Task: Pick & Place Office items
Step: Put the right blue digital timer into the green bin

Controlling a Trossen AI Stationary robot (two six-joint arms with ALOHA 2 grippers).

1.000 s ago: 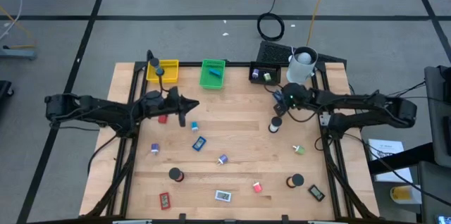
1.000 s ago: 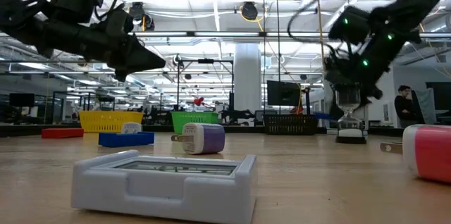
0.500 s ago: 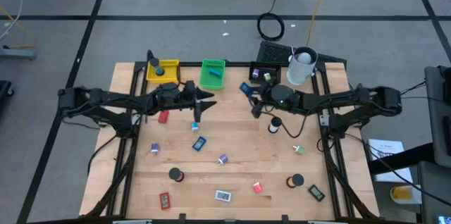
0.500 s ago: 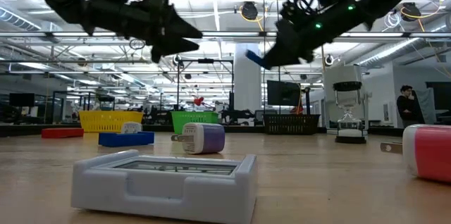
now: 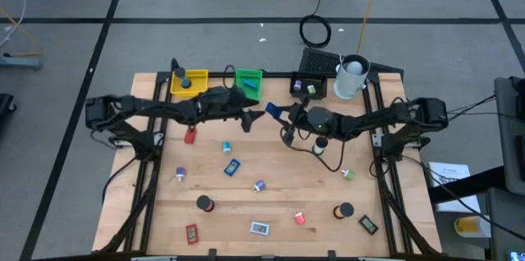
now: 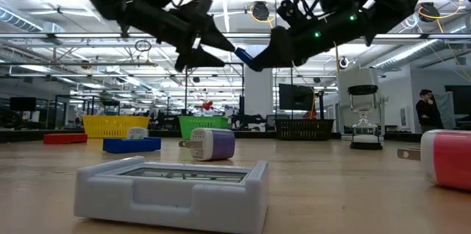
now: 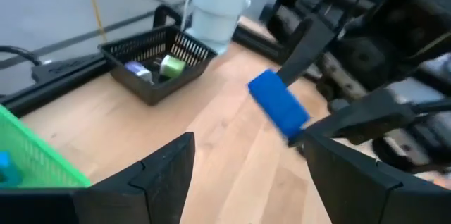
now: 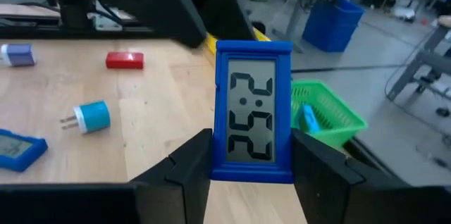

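3 trays (image 5: 248, 83), 2 arms (image 5: 148, 109).

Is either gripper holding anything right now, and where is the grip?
The right gripper holds a blue rectangular digital clock by its lower side edges. The left gripper is open, empty, facing it.

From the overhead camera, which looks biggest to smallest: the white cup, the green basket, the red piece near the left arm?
1. Green basket, partly hidden by the left arm.
2. White cup, not much smaller.
3. Red piece, clearly smallest.
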